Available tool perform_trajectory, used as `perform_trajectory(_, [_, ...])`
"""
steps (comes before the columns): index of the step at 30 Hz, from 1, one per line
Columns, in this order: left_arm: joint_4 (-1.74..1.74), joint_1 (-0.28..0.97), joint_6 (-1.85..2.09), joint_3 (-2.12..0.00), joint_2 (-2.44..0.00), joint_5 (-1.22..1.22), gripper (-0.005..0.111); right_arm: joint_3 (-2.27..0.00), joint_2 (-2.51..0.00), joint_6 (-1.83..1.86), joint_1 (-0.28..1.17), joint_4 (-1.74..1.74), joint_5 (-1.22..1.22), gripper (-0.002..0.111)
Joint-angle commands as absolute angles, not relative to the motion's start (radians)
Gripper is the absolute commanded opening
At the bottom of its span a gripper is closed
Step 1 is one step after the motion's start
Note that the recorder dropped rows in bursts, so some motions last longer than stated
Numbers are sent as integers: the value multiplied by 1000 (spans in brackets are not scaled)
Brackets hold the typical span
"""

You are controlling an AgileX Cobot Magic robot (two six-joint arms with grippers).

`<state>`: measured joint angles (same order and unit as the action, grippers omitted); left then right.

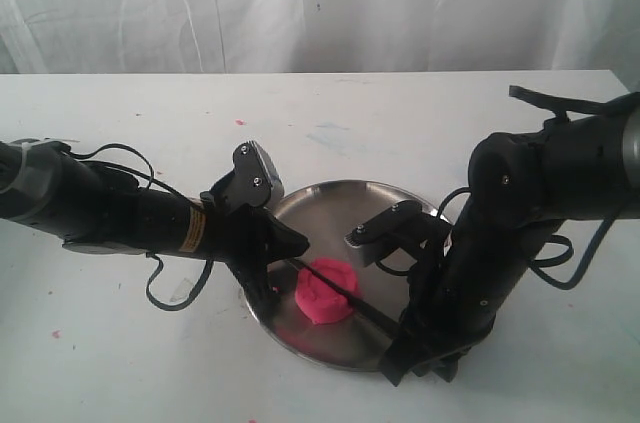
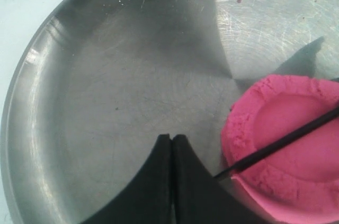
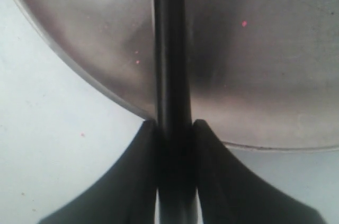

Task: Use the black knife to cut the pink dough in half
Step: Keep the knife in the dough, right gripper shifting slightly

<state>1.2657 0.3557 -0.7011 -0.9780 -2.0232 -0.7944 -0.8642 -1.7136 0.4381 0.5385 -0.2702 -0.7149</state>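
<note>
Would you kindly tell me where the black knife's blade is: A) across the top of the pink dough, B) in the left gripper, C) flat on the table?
A: the black knife, its handle clamped in the right gripper, crosses the dented top of the pink dough.

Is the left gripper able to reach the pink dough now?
Probably yes: the shut left gripper is right beside the pink dough, nothing between them; only the black knife lies across its top.
</note>
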Motion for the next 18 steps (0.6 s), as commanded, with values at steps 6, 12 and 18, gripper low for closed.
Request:
perform_trajectory(6, [1324,361,-719,-967,-2050,-741,0,-858,-1738,437,541,-272,-691,0])
perform_trajectory(12, [1324,361,-719,-967,-2050,-741,0,-858,-1738,437,541,-272,-695,1])
perform_trajectory(18, [1324,361,-721,-967,-2050,-741,0,-860,-1738,437,541,-272,-710,16])
